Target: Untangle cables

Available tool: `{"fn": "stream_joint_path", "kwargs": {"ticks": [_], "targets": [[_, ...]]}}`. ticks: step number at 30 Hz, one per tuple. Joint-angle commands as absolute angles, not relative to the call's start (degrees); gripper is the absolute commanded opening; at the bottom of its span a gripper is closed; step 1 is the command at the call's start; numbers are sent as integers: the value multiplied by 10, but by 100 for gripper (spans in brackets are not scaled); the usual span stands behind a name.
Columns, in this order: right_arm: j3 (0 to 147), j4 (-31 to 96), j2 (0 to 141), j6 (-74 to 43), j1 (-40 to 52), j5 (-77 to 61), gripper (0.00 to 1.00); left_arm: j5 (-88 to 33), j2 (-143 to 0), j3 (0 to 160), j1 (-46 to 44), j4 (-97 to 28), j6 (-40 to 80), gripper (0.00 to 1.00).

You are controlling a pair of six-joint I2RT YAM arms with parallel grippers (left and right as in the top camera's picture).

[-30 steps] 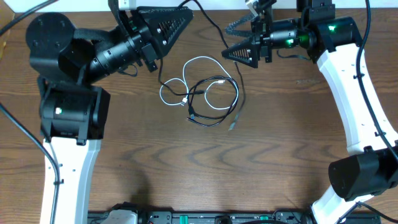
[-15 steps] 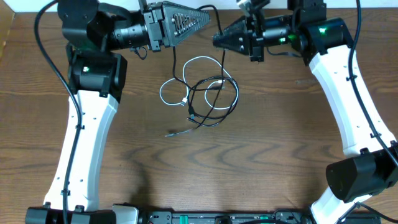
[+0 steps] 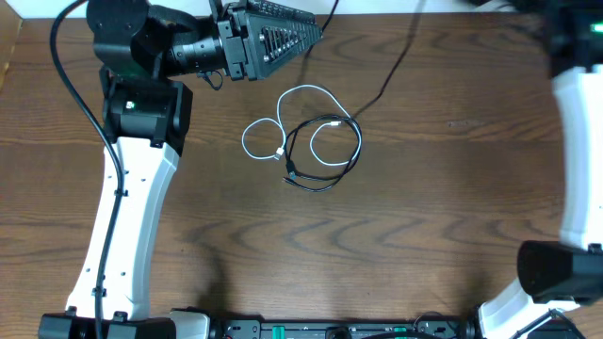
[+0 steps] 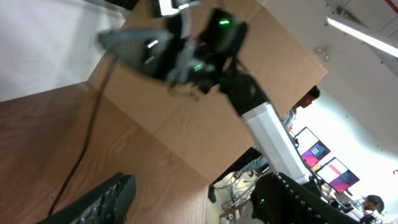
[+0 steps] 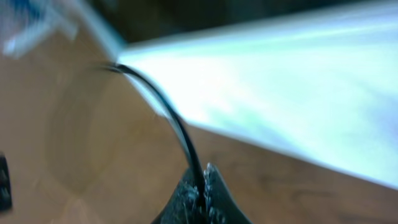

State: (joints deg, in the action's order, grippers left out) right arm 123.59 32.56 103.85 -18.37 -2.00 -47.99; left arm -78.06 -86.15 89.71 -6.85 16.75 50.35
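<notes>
On the brown, wood-grained table, the two thin cords lay in one loose knot of overlapping loops about at the table's middle, well short of its far edge. The white cable made a small rounded loop on the left of the heap and a taller arch over the top, with a small plug end lying near the centre. The black cable formed a wider, flatter ring on the right and lower side, crossing the white one in several places. The heap was a little longer from left to right than front to back. At its upper right, a separate black cord hung by the heap and ran almost straight, slanting up and to the right and out past the table's far edge. In the blurred right wrist view, the right gripper was closed to a narrow point, and its dark, rough-textured tips pinched that black cord, which curved away from them in a smooth arc. The left gripper hung above the far left of the table, pointing right. Its ribbed, black, wedge-shaped fingers stood wide apart with nothing between them.
</notes>
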Motion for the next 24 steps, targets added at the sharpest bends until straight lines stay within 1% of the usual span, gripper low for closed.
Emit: {"fn": "stream_joint_path", "kwargs": {"ticks": [1, 2, 4, 5, 7, 11, 14, 17, 21, 24], "targets": [[1268, 307, 1018, -281, -96, -469, 1, -784, -857, 903, -67, 171, 480, 72], [1268, 304, 1018, -287, -115, -468, 1, -783, -857, 903, -67, 171, 480, 70], [1268, 304, 1021, -287, -148, -458, 1, -782, -857, 903, -67, 171, 480, 72], [1267, 306, 1035, -287, -189, -442, 1, -778, -857, 903, -67, 171, 480, 72], [1267, 272, 1062, -290, -220, -423, 1, -772, -857, 903, -67, 171, 456, 72], [1267, 229, 1103, -311, -244, -376, 1, -751, -857, 903, -67, 170, 454, 72], [1267, 208, 1142, -317, -253, -305, 1, -738, -857, 903, -67, 170, 454, 72], [1267, 208, 1189, -316, -255, -198, 1, -735, -857, 903, -67, 168, 454, 72], [1267, 210, 1237, -310, -255, -148, 1, -728, -857, 902, -67, 168, 454, 72], [1267, 241, 1273, -307, -255, -124, 1, -728, -858, 902, -67, 167, 454, 72]]}}
